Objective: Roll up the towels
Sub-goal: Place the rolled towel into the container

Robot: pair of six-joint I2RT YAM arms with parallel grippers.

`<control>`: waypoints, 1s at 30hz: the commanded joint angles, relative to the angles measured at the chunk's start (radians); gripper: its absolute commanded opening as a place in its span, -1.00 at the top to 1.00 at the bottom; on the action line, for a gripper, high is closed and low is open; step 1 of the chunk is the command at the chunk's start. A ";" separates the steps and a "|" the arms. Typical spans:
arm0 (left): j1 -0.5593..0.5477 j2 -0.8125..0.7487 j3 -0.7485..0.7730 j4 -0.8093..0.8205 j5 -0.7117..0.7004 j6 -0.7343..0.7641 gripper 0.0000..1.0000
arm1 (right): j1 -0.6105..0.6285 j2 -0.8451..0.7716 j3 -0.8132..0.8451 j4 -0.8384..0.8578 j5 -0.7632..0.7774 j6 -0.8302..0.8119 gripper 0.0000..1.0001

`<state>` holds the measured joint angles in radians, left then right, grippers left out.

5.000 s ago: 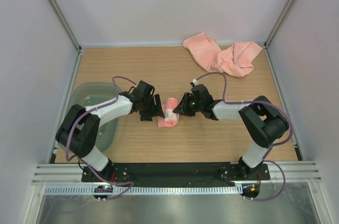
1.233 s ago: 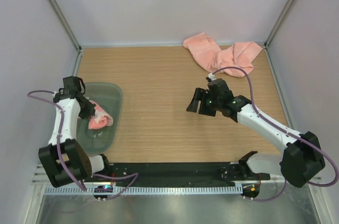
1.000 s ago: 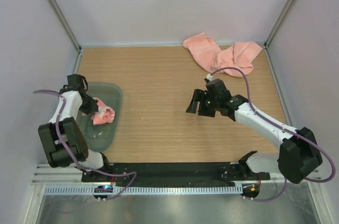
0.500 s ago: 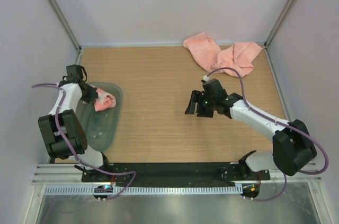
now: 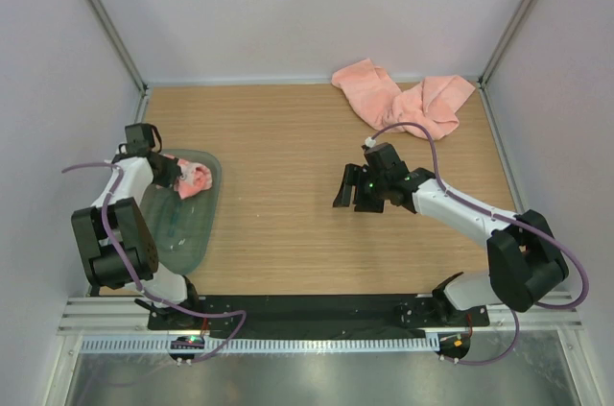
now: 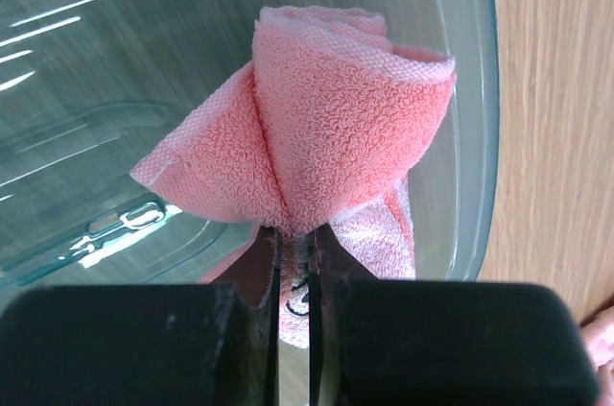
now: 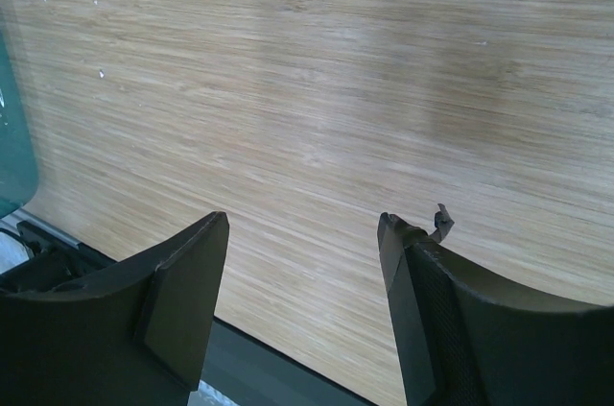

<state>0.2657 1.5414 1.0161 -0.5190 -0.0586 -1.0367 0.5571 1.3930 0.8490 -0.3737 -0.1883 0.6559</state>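
A rolled salmon-pink towel hangs over the far right part of the grey-green tray. My left gripper is shut on its lower fold, fingers nearly touching. Loose pink towels lie crumpled in a heap at the far right corner of the table. My right gripper is open above bare wood in the middle of the table, nothing between its fingers.
The translucent tray sits at the table's left side near the left wall. Grey walls and metal frame posts enclose the wooden table. The black base rail runs along the near edge.
My left gripper has carried the rolled towel toward the far end of the tray. The right arm has moved slightly right and up, and its gripper has opened.
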 commanded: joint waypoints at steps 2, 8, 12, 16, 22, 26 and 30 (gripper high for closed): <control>-0.023 -0.041 -0.024 0.141 -0.010 -0.066 0.99 | 0.004 0.001 0.022 0.045 -0.022 -0.009 -0.41; -0.054 -0.017 -0.042 0.188 -0.035 -0.074 0.85 | 0.006 0.009 0.016 0.055 -0.033 -0.006 -0.41; -0.057 -0.004 -0.068 0.203 -0.033 -0.059 0.44 | 0.004 0.006 0.015 0.056 -0.033 -0.004 -0.40; -0.059 -0.003 -0.105 0.209 -0.026 -0.048 0.20 | 0.006 0.004 0.012 0.059 -0.034 -0.001 -0.40; -0.059 0.002 -0.108 0.179 0.006 -0.019 0.14 | 0.009 -0.002 0.013 0.058 -0.031 0.005 -0.40; -0.059 -0.004 -0.100 0.134 0.020 0.003 0.12 | 0.012 -0.014 0.016 0.052 -0.025 0.005 -0.41; -0.059 -0.024 -0.091 0.080 0.006 0.032 0.00 | 0.015 -0.022 0.019 0.047 -0.023 0.010 -0.41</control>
<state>0.2096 1.5398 0.8989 -0.3855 -0.0517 -1.0416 0.5621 1.4033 0.8490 -0.3447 -0.2100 0.6571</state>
